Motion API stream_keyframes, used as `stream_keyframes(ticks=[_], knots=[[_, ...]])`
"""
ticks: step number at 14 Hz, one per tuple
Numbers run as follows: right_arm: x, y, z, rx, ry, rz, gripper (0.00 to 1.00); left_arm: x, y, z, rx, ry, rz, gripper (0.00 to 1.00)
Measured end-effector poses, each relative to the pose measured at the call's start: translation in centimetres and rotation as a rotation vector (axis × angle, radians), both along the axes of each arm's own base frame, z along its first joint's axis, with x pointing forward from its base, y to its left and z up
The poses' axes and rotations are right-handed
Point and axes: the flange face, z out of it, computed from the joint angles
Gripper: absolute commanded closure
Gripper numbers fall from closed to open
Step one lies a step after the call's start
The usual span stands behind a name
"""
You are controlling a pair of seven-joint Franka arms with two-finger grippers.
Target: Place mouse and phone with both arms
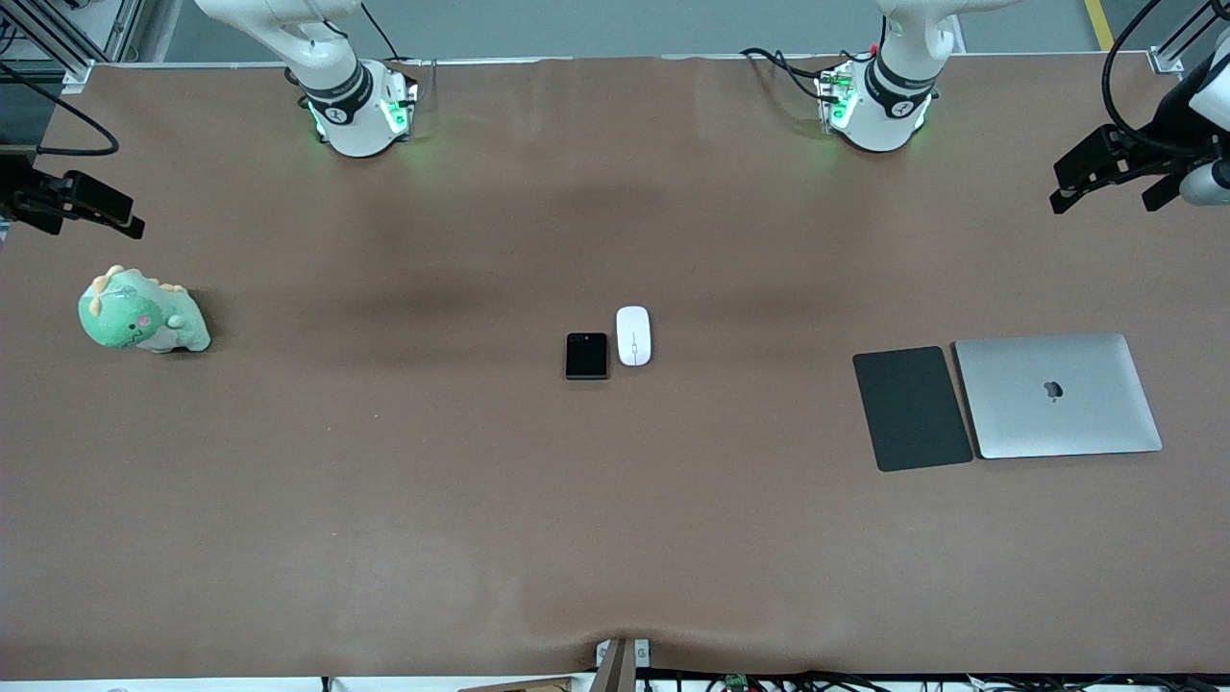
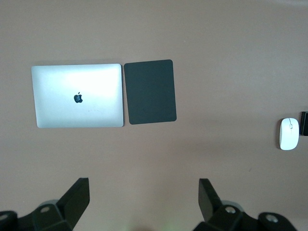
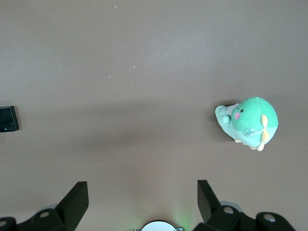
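Well apart: mouse (image 1: pixel 633 335), phone (image 1: pixel 586 356) (touching neither jaws).

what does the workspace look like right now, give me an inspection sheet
surface: brown table, bare at the edge nearest the front camera
job's things: mouse and phone side by side mid-table, apart, neither held
clutter: green plush toward the right arm's end; grey mat and closed laptop side by side toward the left arm's end
hands: left hand open, high over the table near the mat and laptop; right hand open, high over the table near the plush
cables: black cables by the left arm's base, more along the table's edges
surroundings: grey floor past the table, metal frame at the corners
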Motion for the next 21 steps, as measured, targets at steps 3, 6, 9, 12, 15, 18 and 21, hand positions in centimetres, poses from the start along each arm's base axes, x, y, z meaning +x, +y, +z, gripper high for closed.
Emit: stream_keyframes(ticks=[3, 6, 9, 12, 15, 18, 21], knots=[[-0.1, 0.0, 0.2, 0.000, -0.001, 0.000, 0.00, 0.0, 0.0, -0.1, 0.000, 0.004, 0.000, 0.00], [-0.1, 0.2, 0.2, 0.000, -0.001, 0.003, 0.00, 0.2, 0.0, -0.3, 0.000, 0.008, 0.000, 0.00], [-0.9, -0.2, 1.8, 0.001, -0.015, -0.004, 0.00, 0.4, 0.0, -0.5, -0.001, 0.013, -0.001, 0.00], [-2.0, -0.7, 4.6, 0.002, -0.061, -0.012, 0.00, 0.6, -0.5, -1.0, -0.002, 0.022, -0.013, 0.00], [-2.0, 0.7, 3.8, 0.005, -0.014, 0.013, 0.00, 1.4, -3.2, -2.7, -0.003, 0.054, -0.063, 0.00], [-2.0, 2.0, 4.8, 0.003, -0.032, 0.037, 0.00, 3.9, -7.1, -6.6, -0.017, 0.069, -0.121, 0.00], [-1.6, 2.3, 4.9, 0.001, -0.045, 0.042, 0.00, 6.1, -12.2, -11.3, -0.036, 0.077, -0.124, 0.00]])
